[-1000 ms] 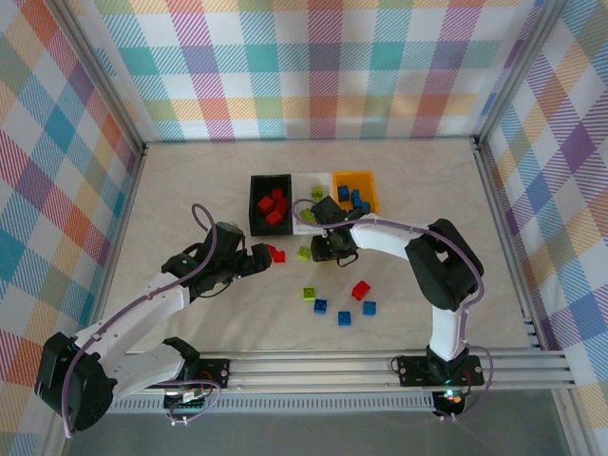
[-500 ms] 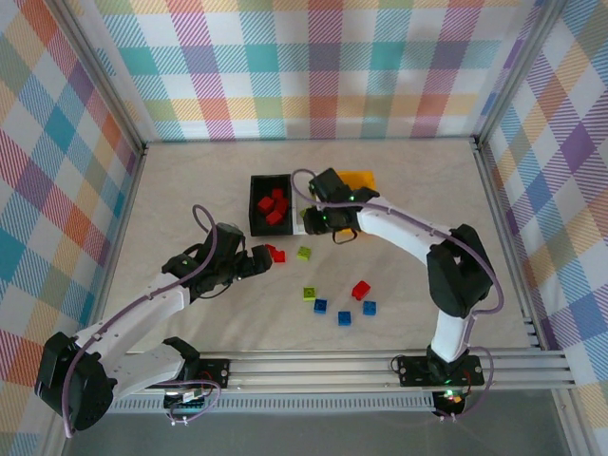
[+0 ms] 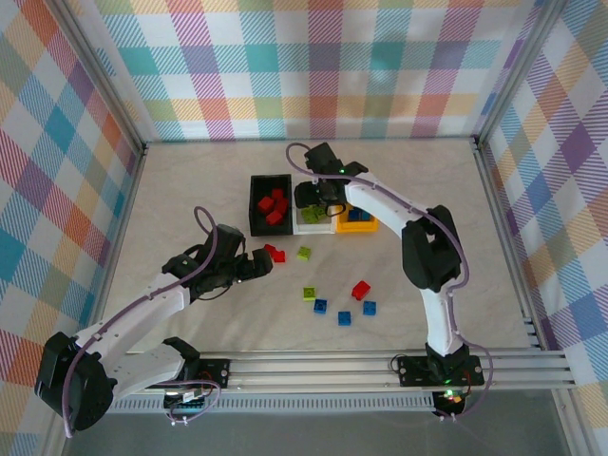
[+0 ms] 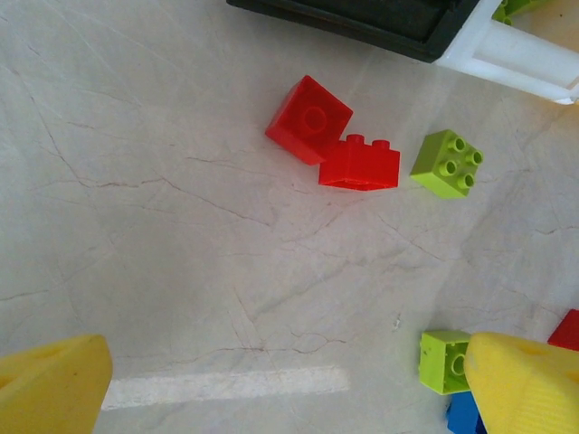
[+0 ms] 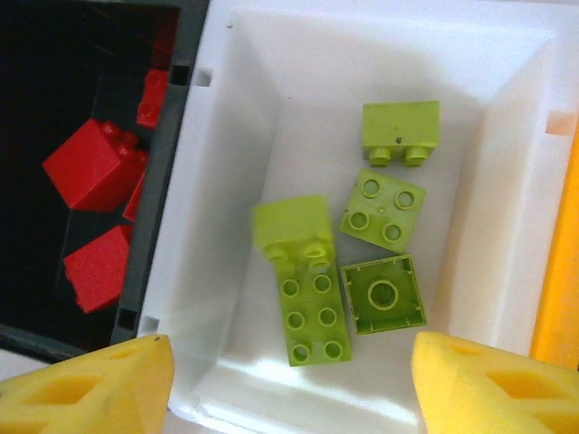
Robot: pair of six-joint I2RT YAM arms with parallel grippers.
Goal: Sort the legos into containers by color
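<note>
Evidently a drop of green is in hand. The right pincer point(image 5: 289, 384) hangs over the white bin point(image 5: 362, 23), jaws apart and holding nothing. Five green bricks point(image 5: 383, 208) lie in the bin, one tipped against a longer one as if it had just landed. The bins stand in a row at mid bench toward the far edge: black bin point(image 3: 255, 204) with reds, white bin point(image 3: 313, 230) with greens, yellow bin point(image 3: 356, 229) with blues.

The left pincer point(image 4: 289, 389) is wide and empty, low over the bench. Just beyond it lie two red bricks point(image 4: 360, 163), touching each other, near the black bin's near edge. A loose green brick point(image 4: 446, 163) sits beside them. Further toward the near edge are another green point(image 3: 309, 294), a red point(image 3: 361, 290) and three blues point(image 3: 345, 317).

Next, I judge, the right arm should lift clear of the bin and go for a loose green. The left must drop onto a single red, and since the pair touch, the jaws need to straddle one without nudging the other.

A second ago the right pincer was a little under half open, nearer than the bins and close to the loose green. It has since travelled over the white bin and opened. The left has barely moved, and the loose bricks lie as they did.
</note>
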